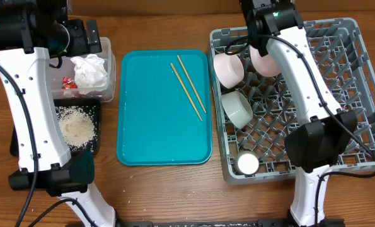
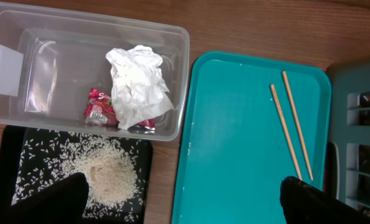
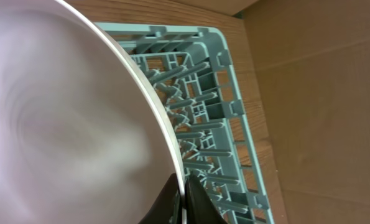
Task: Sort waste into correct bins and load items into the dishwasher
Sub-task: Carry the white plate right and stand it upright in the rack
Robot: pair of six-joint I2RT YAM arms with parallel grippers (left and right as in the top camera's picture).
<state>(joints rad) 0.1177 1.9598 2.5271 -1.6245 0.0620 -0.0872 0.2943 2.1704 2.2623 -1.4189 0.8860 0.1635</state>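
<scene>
My right gripper (image 3: 185,194) is shut on the rim of the white plate (image 3: 66,124) and holds it on edge over the back of the grey dish rack (image 1: 338,69). In the rack sit a pinkish-white bowl (image 1: 228,68), a grey-green bowl (image 1: 237,107) and a small white cup (image 1: 247,164). Two chopsticks (image 1: 188,85) lie on the teal tray (image 1: 162,132). My left gripper (image 2: 185,200) is open and empty, high above the clear tub (image 2: 23,81). The tub holds the white tissue (image 2: 138,84) and the red wrapper (image 2: 99,107). Rice (image 2: 107,174) lies in the black tray (image 2: 10,149).
The teal tray lies between the bins on the left and the rack on the right. The rack's upright pegs (image 3: 203,124) stand right beside the held plate. Wooden table shows around everything, and both arm bases stand at the front edge.
</scene>
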